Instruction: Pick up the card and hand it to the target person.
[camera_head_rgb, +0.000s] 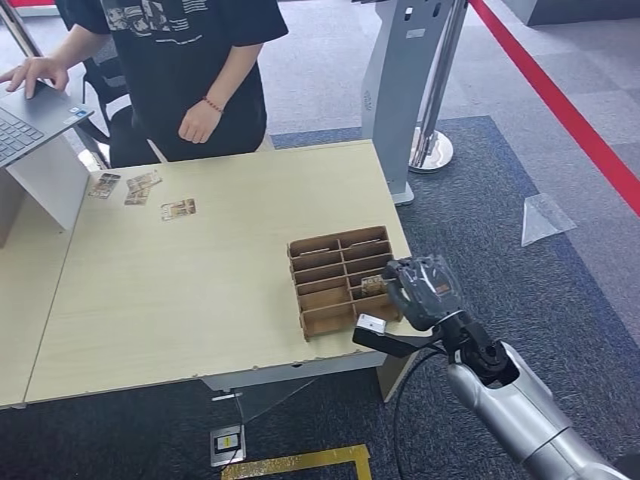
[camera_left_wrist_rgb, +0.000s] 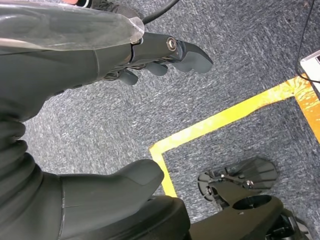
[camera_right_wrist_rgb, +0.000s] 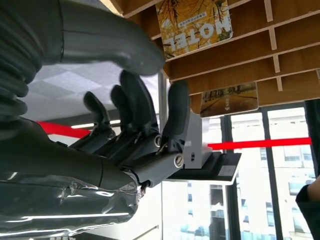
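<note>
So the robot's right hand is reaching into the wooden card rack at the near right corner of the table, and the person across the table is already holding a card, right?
Not quite. The person's hand near the table's far edge holds no card; the other rests on a laptop, as the head view shows. The rest holds: the right hand is at the wooden card rack on the table's near right corner.
</note>
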